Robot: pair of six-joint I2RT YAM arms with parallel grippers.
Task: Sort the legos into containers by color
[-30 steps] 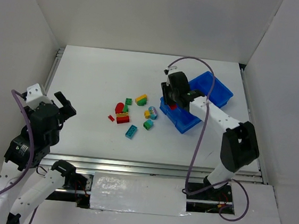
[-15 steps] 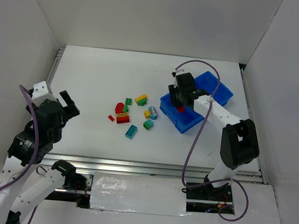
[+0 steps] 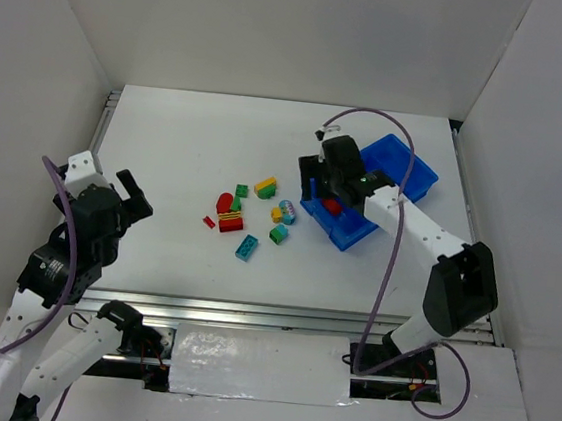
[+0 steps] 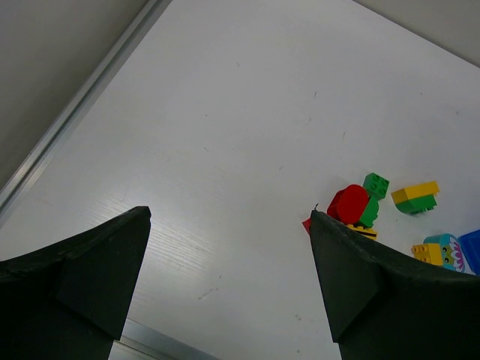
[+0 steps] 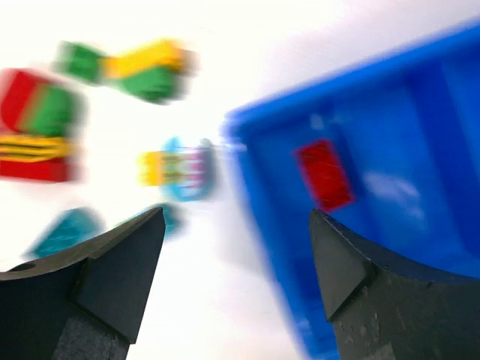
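Observation:
Several loose legos lie mid-table: a red one [image 3: 228, 212], a yellow-green one [image 3: 265, 186], a teal one [image 3: 247, 248] and a green one [image 3: 279, 233]. The blue tray of containers [image 3: 406, 173] sits to their right. A red brick [image 3: 332, 206] lies in its nearest compartment. My right gripper [image 3: 316, 186] hovers over the tray's left end, open and empty. The blurred right wrist view shows the red brick [image 5: 324, 175] on the tray floor [image 5: 390, 135] beyond the right gripper [image 5: 237, 212]. My left gripper [image 3: 127, 194] hangs open far left of the bricks.
The left wrist view shows my left gripper [image 4: 229, 212] over bare table, with the red lego [image 4: 346, 204] and yellow-green lego [image 4: 416, 197] beyond its right finger. White walls enclose the table on three sides. A metal rail [image 3: 104, 127] runs along the left edge.
My right gripper went from nearly shut to open over the tray, and the red brick now lies loose in the compartment. The left arm shifted slightly, still open.

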